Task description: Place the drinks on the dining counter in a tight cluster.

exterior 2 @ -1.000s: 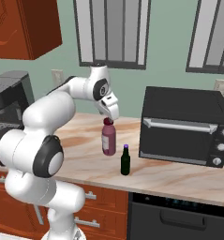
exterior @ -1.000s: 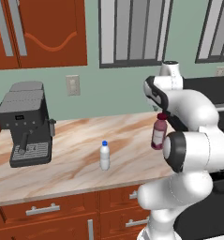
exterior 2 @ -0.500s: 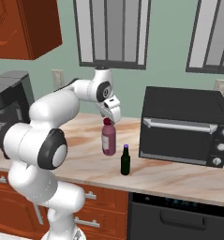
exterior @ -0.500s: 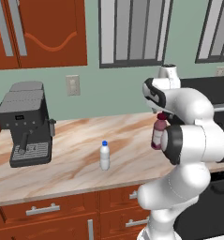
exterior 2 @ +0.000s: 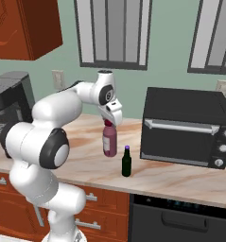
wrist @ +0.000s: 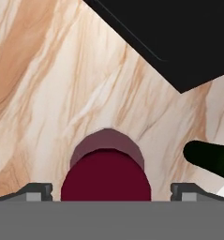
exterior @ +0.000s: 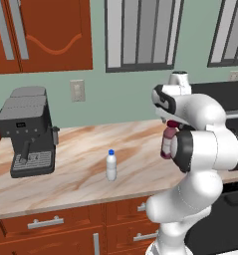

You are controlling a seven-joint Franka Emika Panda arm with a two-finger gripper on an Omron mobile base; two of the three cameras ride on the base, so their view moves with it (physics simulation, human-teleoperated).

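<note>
From the left base view, my jaws have dropped lower over the maroon bottle, so I judge a grasp is near. From the right, that bottle stands upright directly beneath them, long axis vertical. In the hand view its cap sits between the spread, empty tips.

- Black boxy toaster oven: blocks the right end of the veined marble table.
- Slim dark green bottle: stands near the stout maroon bottle, in front of the oven.
- Small white bottle: stands alone, bare marble around it.
- Grey coffee machine: blocks the left end.
</note>
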